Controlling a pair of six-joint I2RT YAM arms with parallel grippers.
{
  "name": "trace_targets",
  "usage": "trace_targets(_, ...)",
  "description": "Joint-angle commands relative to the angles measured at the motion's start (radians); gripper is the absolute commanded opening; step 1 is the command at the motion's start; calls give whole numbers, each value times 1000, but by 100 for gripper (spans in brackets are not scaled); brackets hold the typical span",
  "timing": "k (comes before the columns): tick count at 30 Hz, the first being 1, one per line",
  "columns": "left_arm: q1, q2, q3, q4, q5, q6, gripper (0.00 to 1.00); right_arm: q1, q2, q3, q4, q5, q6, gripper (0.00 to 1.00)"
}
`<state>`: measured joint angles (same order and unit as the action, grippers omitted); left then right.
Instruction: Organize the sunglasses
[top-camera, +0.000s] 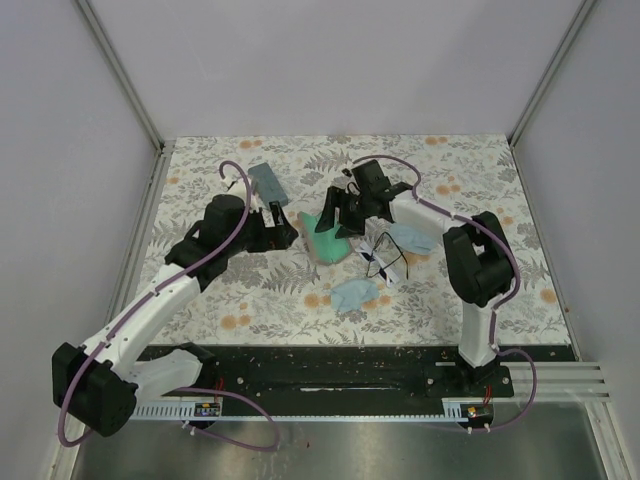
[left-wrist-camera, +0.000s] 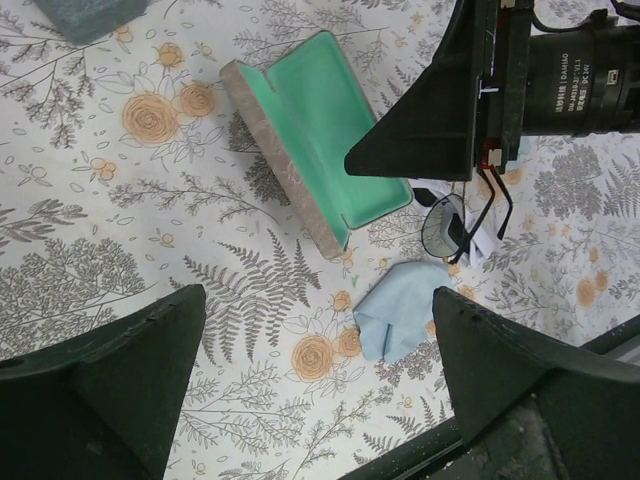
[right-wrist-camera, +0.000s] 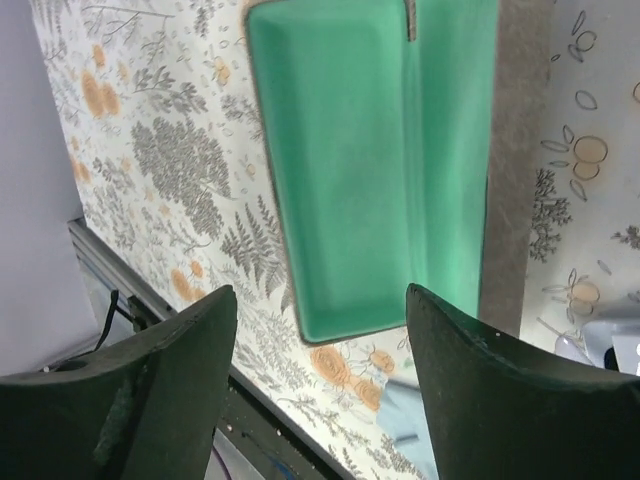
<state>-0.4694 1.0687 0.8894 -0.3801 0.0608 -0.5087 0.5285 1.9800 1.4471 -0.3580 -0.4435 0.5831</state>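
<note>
Sunglasses (top-camera: 385, 258) lie loose on floral counter (top-camera: 480, 170) — just right of open green-lined case (top-camera: 330, 245), between two light blue cloths (top-camera: 355, 295). Right hand (right-wrist-camera: 320, 295) over case's green interior, fingers spread, gripping nothing. Left hand (left-wrist-camera: 318, 295) spread wide, empty — hovers left of green-lined case. Slate-blue case (top-camera: 268, 182) farther back-left, apart from other things.
</note>
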Motion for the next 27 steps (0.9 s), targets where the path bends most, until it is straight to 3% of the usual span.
trace_targets(1, 5, 10, -3, 87, 59, -1, 99, 8, -151, -19, 53, -47, -22, 76)
trace_targets(14, 5, -1, -40, 126, 171, -99, 99, 5, -461, -244, -29, 87, -140, 75)
trace_targets(16, 5, -24, -41, 121, 195, -158, 99, 5, -558, -310, 26, 83, -129, 79)
trace_targets(19, -9, -64, -87, 174, 186, -333, 99, 7, -667, -411, 155, 72, -8, 99)
trace_targets(22, -69, -72, -168, 375, 107, -508, 99, 45, -714, -510, 347, 90, 148, 99)
trace_targets(27, -202, 13, -127, 540, -56, -576, 99, 234, -745, -548, 488, 428, 199, 99)
